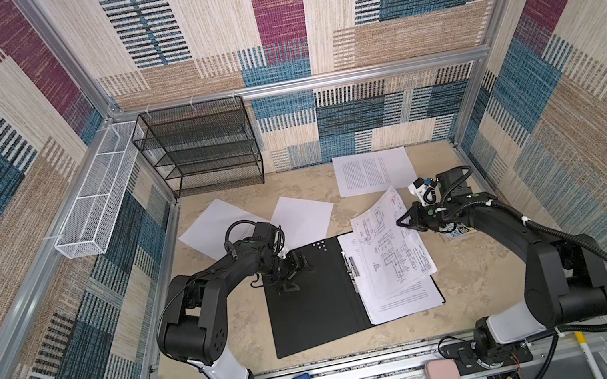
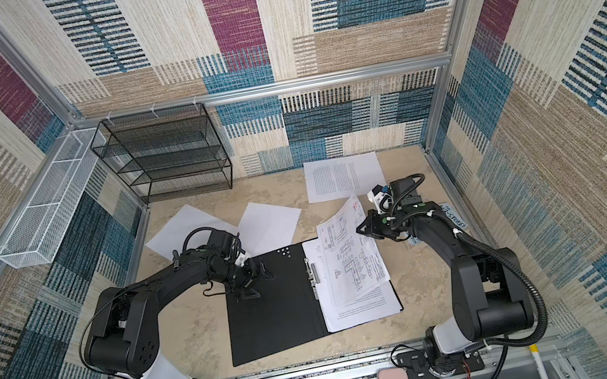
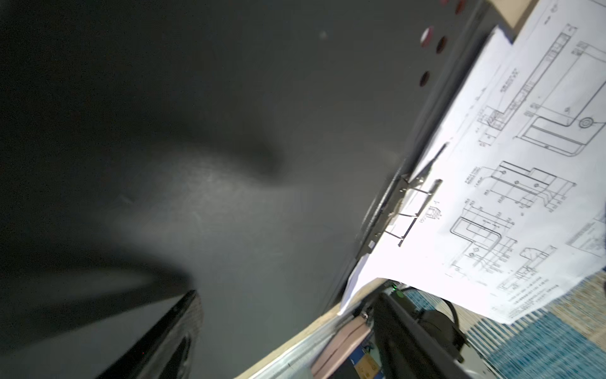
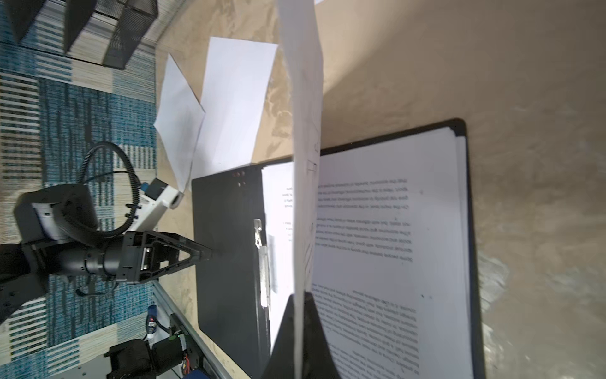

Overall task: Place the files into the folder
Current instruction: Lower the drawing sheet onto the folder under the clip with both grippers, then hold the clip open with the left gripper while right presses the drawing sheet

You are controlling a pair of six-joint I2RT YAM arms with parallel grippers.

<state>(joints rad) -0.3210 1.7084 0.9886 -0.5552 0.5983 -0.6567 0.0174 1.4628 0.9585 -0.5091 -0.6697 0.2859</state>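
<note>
On the beige worktop (image 1: 480, 294), one folder (image 1: 315, 311) lies open and flat, black inside facing up, with one metal clip (image 1: 351, 268) along its spine. The folder's right half carries printed pages (image 1: 406, 301), stacked so that their number cannot be told. Over them lies one drawing sheet (image 1: 393, 250), skewed, its far corner jutting past the folder's far edge.

The right fingers (image 1: 403, 222) are pinched tight on that sheet's right edge, which is raised off the stack. The right wrist view shows the paper standing edge-on between them. The left fingers (image 1: 292, 281) are spread wide above the folder's bare left half, near its far left corner, gripping nothing. Whether a tip touches the cover cannot be told.

Three more sheets lie loose beyond the folder's far edge. Two blank sheets (image 1: 211, 225) (image 1: 304, 217) sit side by side past its far left corner, the right-hand one reaching close to the folder. One printed sheet (image 1: 372, 172) lies past its far right corner, apart from it.

Bare worktop runs left and right of the folder, with a narrower strip between its near edge and the front rail (image 1: 345, 366). Well behind the folder, one black mesh rack (image 1: 202, 149) stands against the rear wall and one white mesh basket (image 1: 94, 206) hangs on the left wall.
</note>
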